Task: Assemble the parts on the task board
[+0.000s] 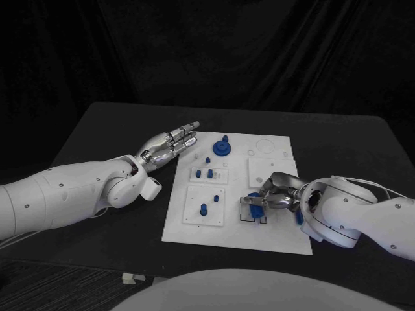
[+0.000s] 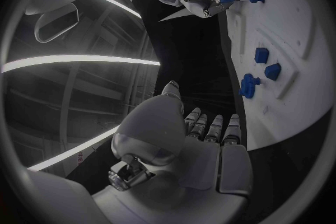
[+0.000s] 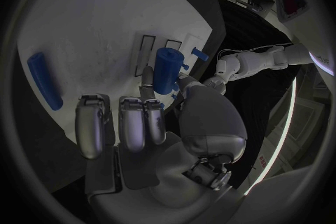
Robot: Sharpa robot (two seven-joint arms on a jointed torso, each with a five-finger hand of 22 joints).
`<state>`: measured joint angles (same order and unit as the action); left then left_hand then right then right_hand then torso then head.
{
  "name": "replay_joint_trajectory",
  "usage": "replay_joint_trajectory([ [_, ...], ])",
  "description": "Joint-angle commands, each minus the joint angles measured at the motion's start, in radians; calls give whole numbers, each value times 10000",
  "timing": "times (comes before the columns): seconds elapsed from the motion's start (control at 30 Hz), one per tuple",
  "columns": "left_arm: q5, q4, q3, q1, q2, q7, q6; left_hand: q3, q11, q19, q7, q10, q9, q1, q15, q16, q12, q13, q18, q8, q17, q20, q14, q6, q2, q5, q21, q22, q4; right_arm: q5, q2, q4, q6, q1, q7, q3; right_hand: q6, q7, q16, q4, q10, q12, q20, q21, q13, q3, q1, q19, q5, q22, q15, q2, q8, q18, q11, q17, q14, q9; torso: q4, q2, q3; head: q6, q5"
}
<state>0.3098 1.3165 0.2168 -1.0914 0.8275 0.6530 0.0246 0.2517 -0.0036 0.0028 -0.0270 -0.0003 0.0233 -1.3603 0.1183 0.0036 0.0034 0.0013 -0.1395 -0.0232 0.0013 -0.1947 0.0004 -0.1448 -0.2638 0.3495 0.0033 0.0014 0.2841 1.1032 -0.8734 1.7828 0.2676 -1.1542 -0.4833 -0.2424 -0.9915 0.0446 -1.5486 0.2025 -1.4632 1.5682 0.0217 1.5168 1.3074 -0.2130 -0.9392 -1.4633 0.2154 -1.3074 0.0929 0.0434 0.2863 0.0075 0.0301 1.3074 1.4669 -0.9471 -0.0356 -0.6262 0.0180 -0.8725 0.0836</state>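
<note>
Holding a short blue plastic cylinder (image 3: 167, 69) between thumb and fingers (image 3: 131, 123), my right hand (image 1: 275, 192) sits over the near right part of the white rectangular task board (image 1: 273, 243), by its slotted cut-outs. The cylinder lies on its side in that pinch, just above the plate.

Left hand (image 1: 168, 144): flat, fingers (image 2: 213, 127) straight and pressed side by side, holding nothing, hovering over the black worktop (image 1: 114, 129) just beside the board's far left corner.

Board contents:
- round blue gear-like part (image 1: 222, 148), far left area;
- two small blue pegs (image 1: 203, 173), left middle;
- two blue upright pegs (image 1: 203, 209) in the near left square panel;
- long blue bar (image 3: 45, 80) lying flat on the board's near right part, well apart from the held cylinder.

Board lies at the middle of the worktop.
</note>
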Motion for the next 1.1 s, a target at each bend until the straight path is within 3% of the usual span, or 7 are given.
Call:
replay_joint_trajectory([
  [0.03, -53, 8, -10, 17, -28, 86, 128, -30, 88, -28, -62, 3, 14, -87, 42, -36, -34, -13, -114, -57, -13, -62, -4, -36, 5, 52, -33, -14, -21, 164, 20, -2, -317, 48, -341, -18, 71, 18, 50, 95, -1076, 26, 65, -64, 2634, 211, 182, -743, -355, -2394, -91, 37, -56, 103, -69, 2087, 924, -22, -2, 1, 5, -2, -8],
  [0.13, -53, -1, -10, 18, -30, 78, 133, -30, 88, -28, -62, 3, 14, -87, 42, -36, -34, -13, -114, -57, -13, -62, -4, -36, 5, 52, -33, -14, -21, 167, 34, -18, -356, 50, -354, -18, 94, 25, 64, 263, -1076, 26, 68, -91, 2634, 436, 331, -733, -710, -2385, -95, 31, -74, 109, -76, 2059, 918, -49, 1, 2, 4, -2, -4],
  [0.47, -53, -14, -10, 22, -34, 57, 152, -33, 107, -28, -113, 3, 23, -89, 98, -36, -34, -13, -100, -69, -13, -106, -4, -95, -2, 52, -33, -14, -17, 169, 81, -44, -446, 54, -412, -18, 121, 41, 85, 706, -1076, 26, 78, -166, 2634, 1064, 643, -703, -1286, -2362, -107, -18, -112, 128, -91, 2019, 910, -104, -5, 3, 1, -2, 7],
  [0.73, -53, -15, -10, 23, -28, 44, 153, -33, 114, -28, -129, 3, 27, -89, 107, -36, -34, -13, -97, -75, -13, -113, -4, -118, -4, 52, -33, -14, -16, 169, 105, -37, -395, 57, -371, -18, 149, 53, 93, 878, -1076, 26, 86, -181, 2634, 1440, 906, -701, -1590, -2358, -116, -92, -141, 130, -103, 2003, 907, -128, 1, -5, 1, -2, 7],
  [1.1, -53, -22, -10, 25, -8, 26, 155, -33, 123, -28, -144, 3, 33, -89, 116, -36, -34, -13, -94, -83, -13, -121, -4, -150, -4, 52, -33, -14, -15, 169, 72, -20, -41, 59, -168, -17, 136, 55, 77, 903, -1076, 26, 88, -195, 2634, 2372, 1660, -703, -1638, -2358, -120, -171, -157, 132, -104, 2032, 914, -177, 4, -9, -4, -2, 38],
])
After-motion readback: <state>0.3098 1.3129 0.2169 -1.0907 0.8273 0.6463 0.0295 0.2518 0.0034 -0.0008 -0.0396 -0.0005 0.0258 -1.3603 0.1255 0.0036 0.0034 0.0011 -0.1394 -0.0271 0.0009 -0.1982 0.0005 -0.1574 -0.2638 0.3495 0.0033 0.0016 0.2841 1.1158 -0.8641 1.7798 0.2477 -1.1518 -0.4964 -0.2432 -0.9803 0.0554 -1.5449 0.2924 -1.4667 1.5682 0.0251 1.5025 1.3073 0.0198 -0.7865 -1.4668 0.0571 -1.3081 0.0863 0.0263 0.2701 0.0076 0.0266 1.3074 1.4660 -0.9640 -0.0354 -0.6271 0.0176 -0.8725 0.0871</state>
